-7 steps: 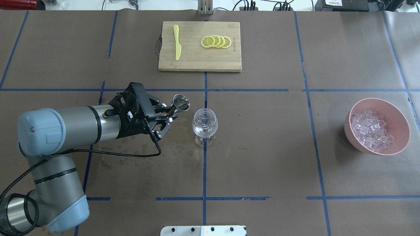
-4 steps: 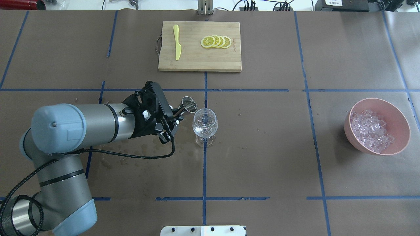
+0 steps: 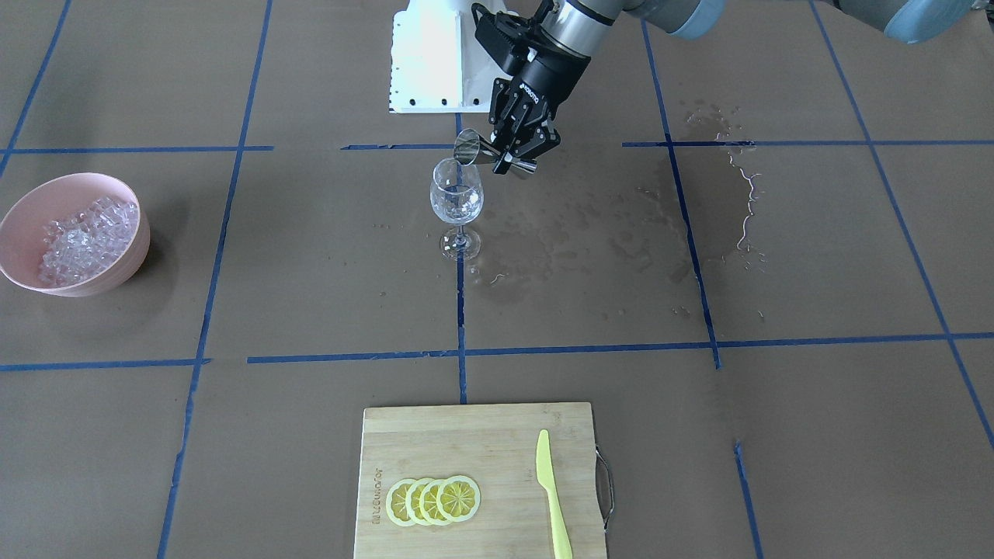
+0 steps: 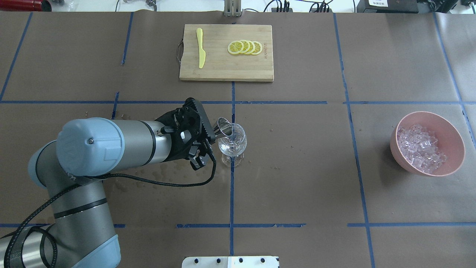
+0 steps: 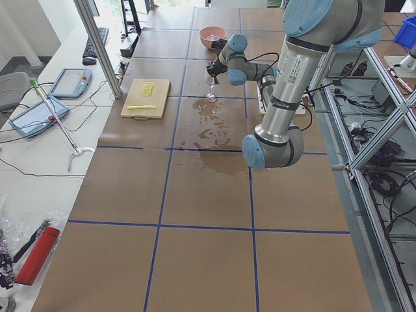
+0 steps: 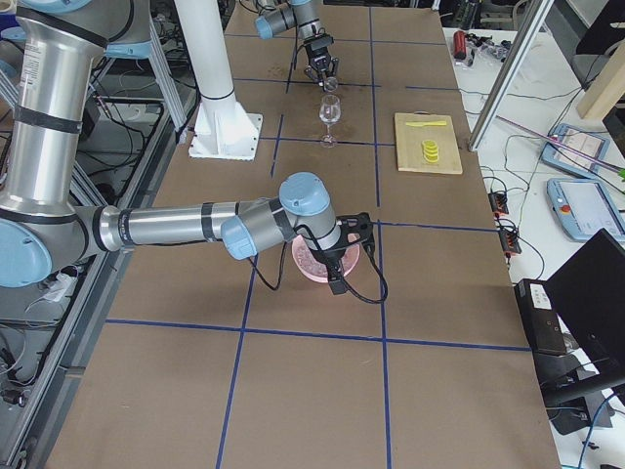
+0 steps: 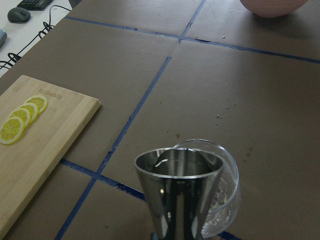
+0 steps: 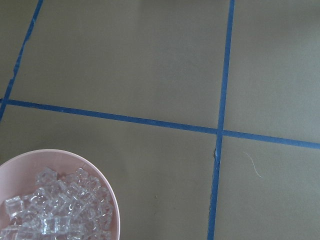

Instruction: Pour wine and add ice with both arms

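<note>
My left gripper (image 4: 212,133) is shut on a steel jigger (image 4: 224,127), tilted with its mouth over the rim of the clear wine glass (image 4: 232,144). The glass stands upright at the table's middle. The front view shows the same: the jigger (image 3: 466,146) leans above the glass (image 3: 457,200), held by the left gripper (image 3: 506,155). In the left wrist view the jigger (image 7: 178,187) overlaps the glass rim (image 7: 227,165). The ice (image 4: 420,149) fills a pink bowl (image 4: 395,149) at the right. My right gripper (image 6: 344,262) hangs by that bowl; it is open.
A wooden cutting board (image 4: 227,69) with lemon slices (image 4: 244,47) and a yellow knife (image 4: 200,48) lies at the far middle. Wet stains (image 3: 590,225) spread over the paper on my left side. The white base plate (image 4: 230,261) is at the near edge.
My left arm has moved right and rolled its wrist. The jigger has gone from beside the glass to tipped over its rim.
</note>
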`<state>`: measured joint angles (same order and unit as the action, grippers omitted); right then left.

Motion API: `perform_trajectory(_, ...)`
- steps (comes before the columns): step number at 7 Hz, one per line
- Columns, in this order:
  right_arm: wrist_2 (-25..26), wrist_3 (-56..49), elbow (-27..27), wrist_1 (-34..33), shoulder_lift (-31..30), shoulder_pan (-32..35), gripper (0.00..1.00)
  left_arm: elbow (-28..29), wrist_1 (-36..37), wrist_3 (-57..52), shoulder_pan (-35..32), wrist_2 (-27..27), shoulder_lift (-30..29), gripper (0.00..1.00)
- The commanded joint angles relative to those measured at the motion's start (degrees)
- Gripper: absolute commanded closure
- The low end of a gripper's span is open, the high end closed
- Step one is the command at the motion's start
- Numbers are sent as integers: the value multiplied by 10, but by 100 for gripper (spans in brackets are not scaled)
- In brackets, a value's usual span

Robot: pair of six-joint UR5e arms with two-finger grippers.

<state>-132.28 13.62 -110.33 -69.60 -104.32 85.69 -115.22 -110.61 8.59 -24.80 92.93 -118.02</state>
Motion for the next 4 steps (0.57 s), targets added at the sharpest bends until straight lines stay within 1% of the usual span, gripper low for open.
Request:
perform_trajectory(1, 0, 0, 0, 0, 0, 0, 0, -4, 52, -11, 1, -1, -18, 100)
perform_trajectory(2, 0, 0, 1, 0, 0, 0, 0, -4, 77, -11, 3, -2, -29, 100)
perform_trajectory(4, 0, 0, 2, 0, 0, 0, 0, -4, 101, -38, 4, -3, -29, 100)
